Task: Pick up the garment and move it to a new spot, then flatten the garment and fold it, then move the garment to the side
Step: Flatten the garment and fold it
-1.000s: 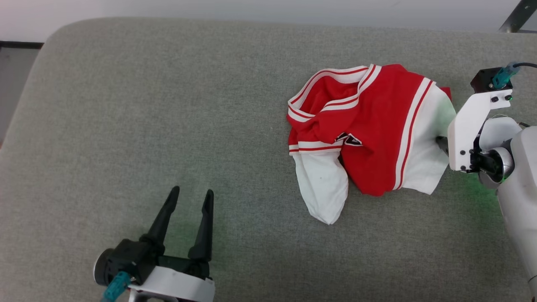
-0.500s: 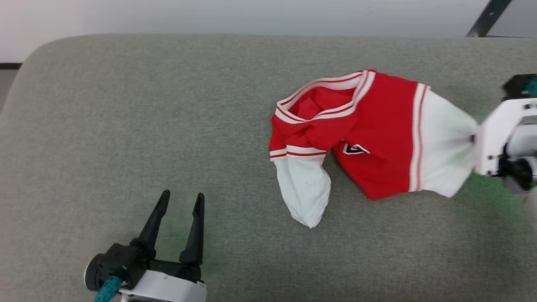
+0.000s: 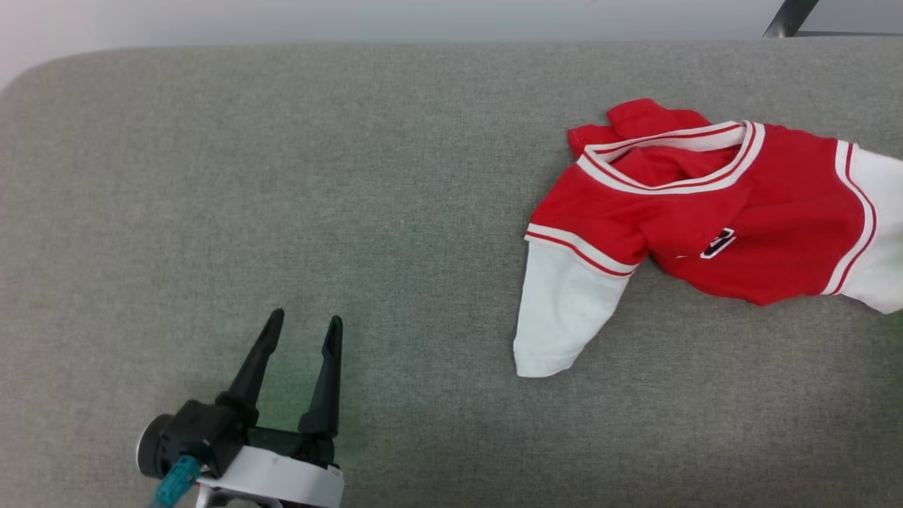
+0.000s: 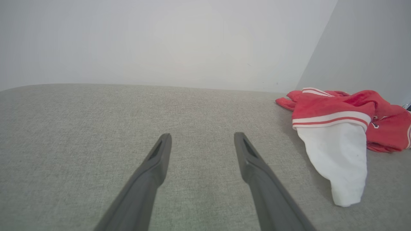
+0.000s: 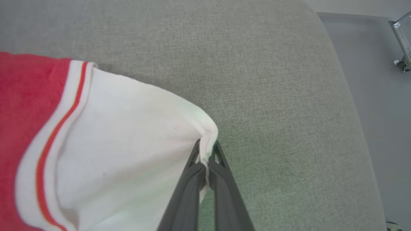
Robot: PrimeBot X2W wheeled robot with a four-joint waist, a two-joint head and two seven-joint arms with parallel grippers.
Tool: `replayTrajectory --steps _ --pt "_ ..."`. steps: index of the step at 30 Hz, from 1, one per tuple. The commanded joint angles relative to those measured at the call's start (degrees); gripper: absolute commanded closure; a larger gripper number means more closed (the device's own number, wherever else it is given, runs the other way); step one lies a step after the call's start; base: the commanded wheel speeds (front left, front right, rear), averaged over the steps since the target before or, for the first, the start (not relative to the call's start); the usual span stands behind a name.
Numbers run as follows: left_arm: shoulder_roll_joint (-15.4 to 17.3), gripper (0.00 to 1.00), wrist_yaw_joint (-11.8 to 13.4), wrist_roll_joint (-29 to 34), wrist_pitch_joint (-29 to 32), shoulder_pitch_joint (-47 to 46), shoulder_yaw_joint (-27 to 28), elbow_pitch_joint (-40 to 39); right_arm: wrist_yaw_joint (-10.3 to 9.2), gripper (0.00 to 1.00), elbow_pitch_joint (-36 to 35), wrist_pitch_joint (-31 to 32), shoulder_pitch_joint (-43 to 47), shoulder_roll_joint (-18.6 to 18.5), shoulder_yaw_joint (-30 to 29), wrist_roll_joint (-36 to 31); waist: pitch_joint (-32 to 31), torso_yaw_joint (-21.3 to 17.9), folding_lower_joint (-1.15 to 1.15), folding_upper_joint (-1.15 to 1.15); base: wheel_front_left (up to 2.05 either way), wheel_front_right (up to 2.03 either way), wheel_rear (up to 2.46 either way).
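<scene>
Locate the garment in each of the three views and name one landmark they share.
Head view: the garment lies at the right, running off that edge, one white sleeve trailing toward centre.
Left wrist view: the garment sits at the right edge, past the open left gripper.
Right wrist view: the garment covers the left half, its sleeve pinched in shut jaws of the right gripper.
Shared landmark: the grey cushion.

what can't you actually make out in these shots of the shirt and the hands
Head view: the garment runs off the right edge, which cuts off its white sleeve.
Head view: the chest emblem is too small and creased to read.
Right wrist view: the sleeve edge held by the right hand is hidden inside its closed grip.
</scene>
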Motion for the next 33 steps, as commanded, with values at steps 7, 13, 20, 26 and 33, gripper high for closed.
replayTrajectory --steps 7,13,20,26,33 --pt "0.6 0.00 -0.2 -0.7 0.0 -1.3 -1.0 1.3 -0.09 0.89 2.5 -4.2 1.8 3.2 -6.0 -6.7 0.5 1.0 0.00 0.00 0.00 0.00 0.00" --pt "1.4 0.00 -0.2 -1.9 0.0 -0.9 -0.3 1.6 -0.08 0.00 4.0 -7.9 1.2 5.2 -9.5 -10.9 -0.8 0.5 0.00 0.00 0.00 0.00 0.00" --pt "3.7 0.00 -0.2 -4.1 0.0 -2.0 -2.3 2.7 -0.08 0.00 2.0 -15.5 3.2 7.8 -6.7 -9.3 -4.1 -0.7 0.00 0.00 0.00 0.00 0.00" --pt "9.8 0.00 -0.2 -6.6 1.7 -7.0 -7.2 4.9 -0.08 0.00 -6.1 -24.5 10.5 9.7 4.6 -1.1 -8.7 -2.6 0.00 0.00 0.00 0.00 0.00" --pt "14.0 0.00 -0.2 -13.5 11.0 -15.7 -9.6 7.1 -0.08 0.00 -18.6 -30.0 20.7 13.1 13.3 6.1 -11.3 -5.3 0.00 0.00 0.00 0.00 0.00"
